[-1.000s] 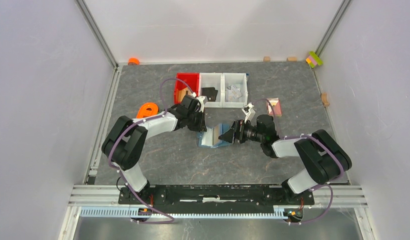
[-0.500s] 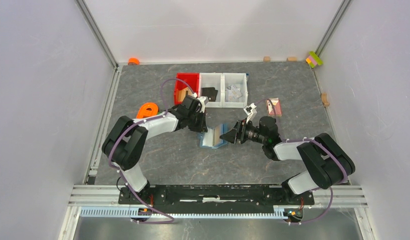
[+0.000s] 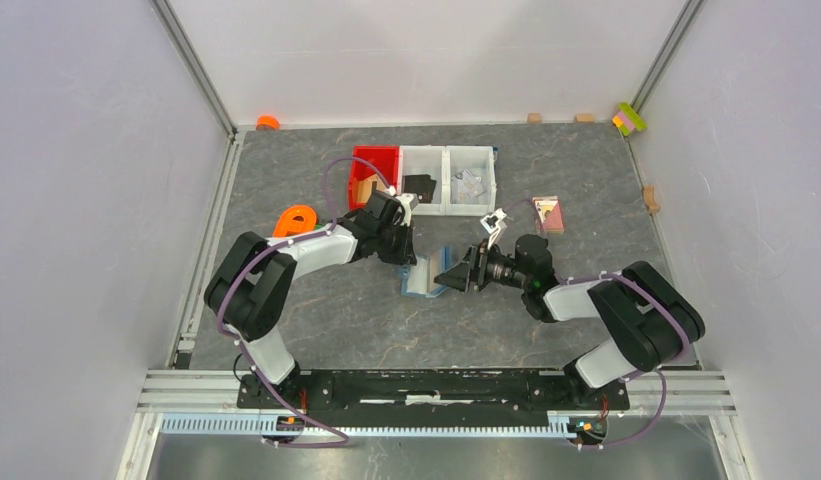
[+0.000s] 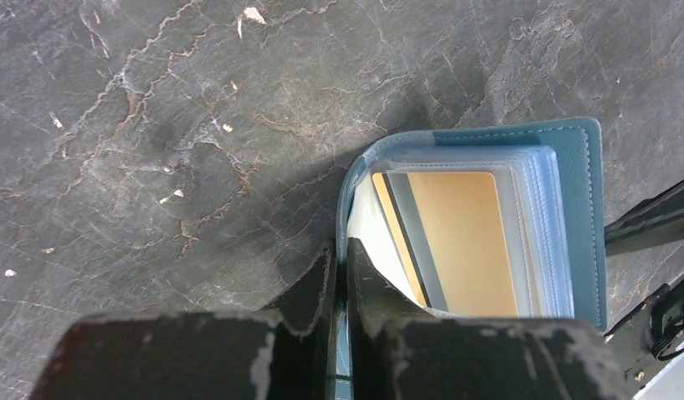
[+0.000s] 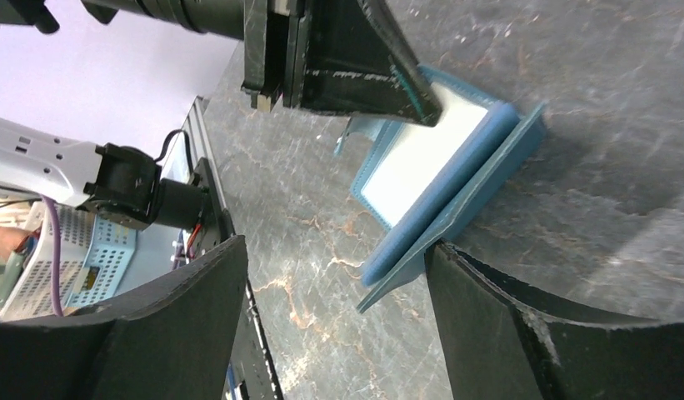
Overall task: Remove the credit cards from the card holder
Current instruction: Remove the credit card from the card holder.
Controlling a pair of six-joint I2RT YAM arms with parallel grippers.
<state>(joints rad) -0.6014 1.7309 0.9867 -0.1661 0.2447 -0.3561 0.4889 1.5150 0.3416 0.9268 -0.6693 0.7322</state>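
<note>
L gripper (image 4: 342, 250) pinched shut on card holder (image 4: 581, 200) cover, tan-gold credit card (image 4: 463, 242) inside, R gripper (image 5: 337, 246) wide open, empty

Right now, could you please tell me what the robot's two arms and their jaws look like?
Both the left arm and the right arm have white link shells between bulky black joint housings. A thin lilac cable loops loosely along each. The jaws are flat black wedge-shaped plates, and the wrist views show their edges scuffed and chipped to pale grey.
</note>
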